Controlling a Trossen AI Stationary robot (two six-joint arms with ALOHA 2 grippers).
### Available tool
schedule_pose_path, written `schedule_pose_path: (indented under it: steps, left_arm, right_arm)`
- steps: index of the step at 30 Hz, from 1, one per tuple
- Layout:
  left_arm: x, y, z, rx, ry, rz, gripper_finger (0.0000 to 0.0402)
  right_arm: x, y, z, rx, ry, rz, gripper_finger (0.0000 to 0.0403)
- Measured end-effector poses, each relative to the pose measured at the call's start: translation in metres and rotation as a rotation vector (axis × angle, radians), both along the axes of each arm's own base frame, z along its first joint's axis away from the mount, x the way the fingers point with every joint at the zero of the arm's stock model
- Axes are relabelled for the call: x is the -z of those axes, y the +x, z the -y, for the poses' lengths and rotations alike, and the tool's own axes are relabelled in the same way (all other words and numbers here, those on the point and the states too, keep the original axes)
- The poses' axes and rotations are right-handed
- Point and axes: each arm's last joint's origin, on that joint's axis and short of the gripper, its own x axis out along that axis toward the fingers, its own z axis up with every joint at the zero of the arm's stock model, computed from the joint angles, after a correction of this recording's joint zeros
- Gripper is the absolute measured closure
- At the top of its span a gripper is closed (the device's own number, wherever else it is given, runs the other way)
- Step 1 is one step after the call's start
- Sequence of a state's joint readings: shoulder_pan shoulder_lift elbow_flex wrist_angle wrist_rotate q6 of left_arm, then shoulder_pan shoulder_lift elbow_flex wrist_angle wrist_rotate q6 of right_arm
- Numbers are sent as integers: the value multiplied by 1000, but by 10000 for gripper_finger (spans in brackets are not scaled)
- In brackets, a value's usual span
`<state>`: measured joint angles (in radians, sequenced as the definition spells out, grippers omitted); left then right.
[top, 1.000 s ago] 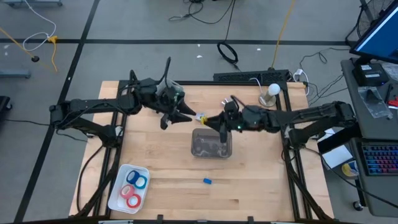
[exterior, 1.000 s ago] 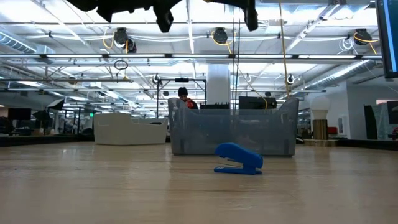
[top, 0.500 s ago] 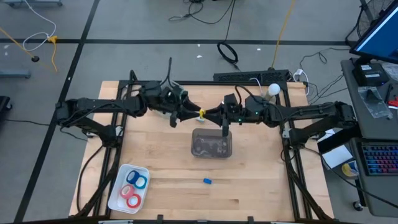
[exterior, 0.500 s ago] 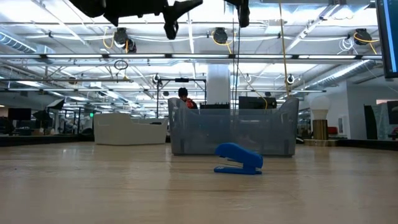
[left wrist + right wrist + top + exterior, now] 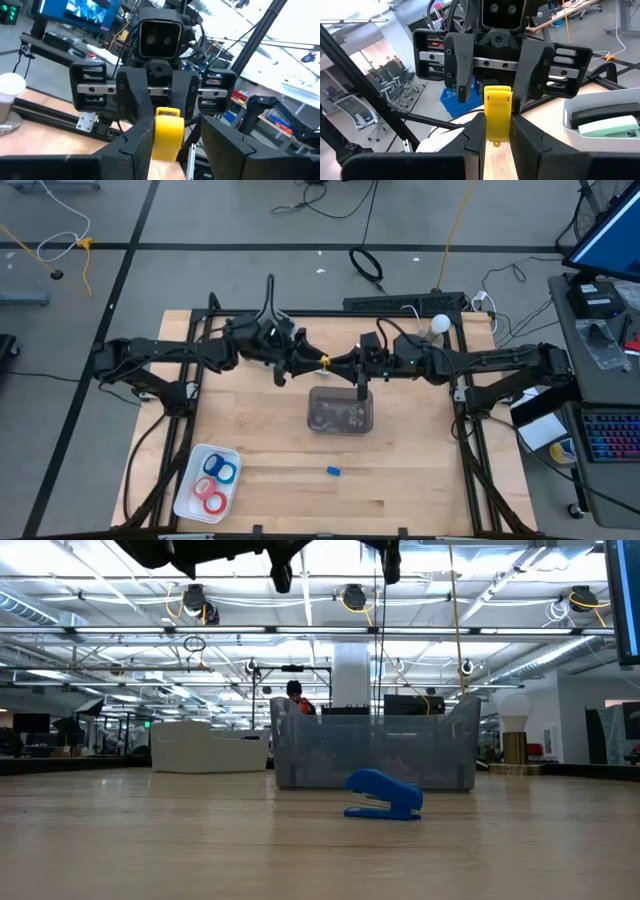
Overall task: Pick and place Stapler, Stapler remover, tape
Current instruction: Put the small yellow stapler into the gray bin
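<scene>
The right gripper (image 5: 497, 121) is pressed together on a small yellow plastic piece (image 5: 497, 106), pinching it from both sides. It holds the piece in the air just behind the clear plastic bin (image 5: 340, 410). The left gripper (image 5: 175, 128) faces it there with its fingers spread on either side of the same piece, one finger against it and the other showing a gap.

A second ago the two grippers were a little apart behind the bin. Now they meet nose to nose, and the left has closed in around the piece. That looks like a hand-over from one arm to the other, not yet finished, so the piece has still to reach the bin.

There is one small blue plastic stapler (image 5: 383, 795) lying on the table in front of the bin. One white tray (image 5: 190, 492) sits to the bin's front left, holding four tape rings (image 5: 213, 485): two blue and two red. The bin holds dark things that I cannot count.
</scene>
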<state>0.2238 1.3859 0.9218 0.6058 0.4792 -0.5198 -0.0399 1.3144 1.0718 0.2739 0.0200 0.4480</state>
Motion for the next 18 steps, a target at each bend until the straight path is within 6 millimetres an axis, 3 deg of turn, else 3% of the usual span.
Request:
schedule_pose_path:
  steps: [6,14,18]
  left_arm:
    - [2,2,0,-8,-14,-8,240]
    - [4,3,-1,-54,5,-6,333]
    - [4,4,-1,-60,28,0,335]
  right_arm:
    - [0,0,0,2,0,-3,348]
    - [0,0,0,9,7,-2,348]
    - [0,0,0,8,-2,-2,346]
